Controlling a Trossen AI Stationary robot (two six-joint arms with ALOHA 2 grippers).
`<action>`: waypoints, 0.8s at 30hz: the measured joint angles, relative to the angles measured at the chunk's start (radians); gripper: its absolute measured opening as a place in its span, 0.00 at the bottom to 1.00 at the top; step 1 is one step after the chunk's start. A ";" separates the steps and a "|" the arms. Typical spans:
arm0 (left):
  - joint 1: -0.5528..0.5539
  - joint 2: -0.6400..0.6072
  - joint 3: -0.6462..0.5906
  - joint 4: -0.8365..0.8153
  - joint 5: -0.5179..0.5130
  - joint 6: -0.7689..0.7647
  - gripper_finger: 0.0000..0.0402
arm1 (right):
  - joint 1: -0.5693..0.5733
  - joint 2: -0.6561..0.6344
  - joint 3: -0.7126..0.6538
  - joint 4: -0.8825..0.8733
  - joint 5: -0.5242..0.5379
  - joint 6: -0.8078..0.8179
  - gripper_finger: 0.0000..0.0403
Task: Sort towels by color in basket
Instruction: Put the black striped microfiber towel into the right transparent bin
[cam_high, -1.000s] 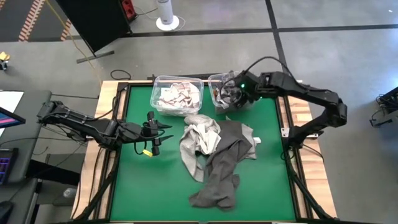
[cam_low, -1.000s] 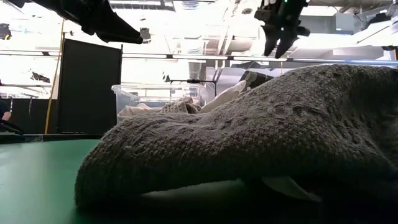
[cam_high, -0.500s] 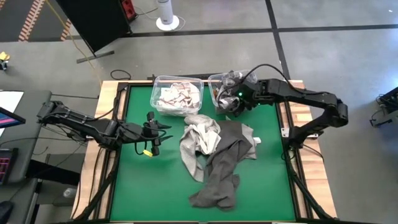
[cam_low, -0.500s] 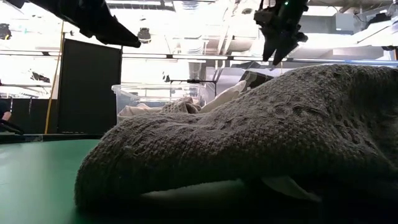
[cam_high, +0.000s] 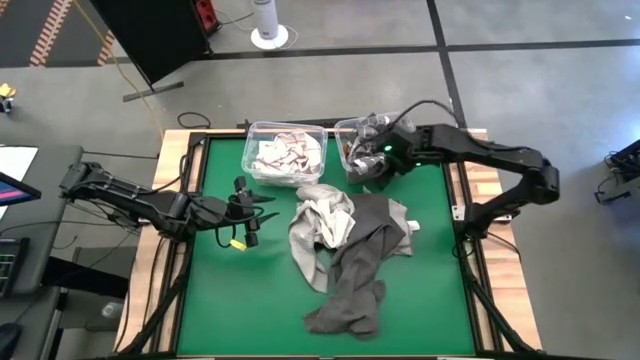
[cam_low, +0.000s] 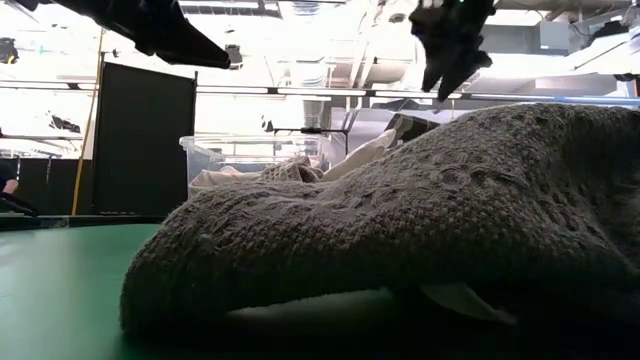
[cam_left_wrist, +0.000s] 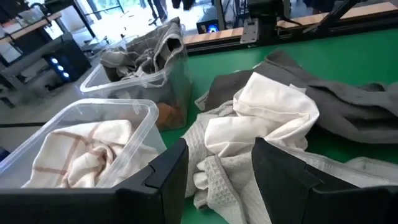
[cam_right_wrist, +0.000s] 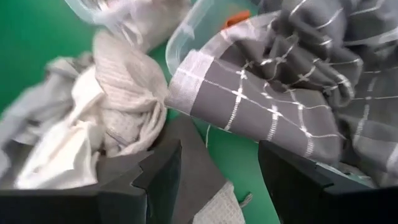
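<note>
Closest on the green worktop (cam_high: 220, 300): a long dark grey woven towel (cam_high: 352, 275), then a crumpled white and light grey towel (cam_high: 322, 220), both waiting to be sorted. Beside that pile, left gripper (cam_high: 250, 213), jaws spread, holding nothing. Farther back, two clear plastic bins: left bin (cam_high: 285, 153) with pale checked cloth, right bin (cam_high: 360, 150) with a grey checked towel (cam_right_wrist: 292, 93). Just over the right bin, right gripper (cam_high: 375, 165), jaws spread, holding nothing.
</note>
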 joint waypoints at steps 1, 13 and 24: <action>0.000 0.000 0.000 0.001 -0.002 0.000 0.42 | 0.002 0.020 0.000 0.002 0.000 -0.011 0.60; 0.000 0.000 0.000 -0.057 -0.010 0.019 0.42 | 0.084 0.146 0.000 0.009 0.322 -0.491 0.59; 0.000 0.000 0.000 -0.064 -0.010 0.022 0.42 | 0.061 0.161 0.000 0.085 0.266 -0.648 0.54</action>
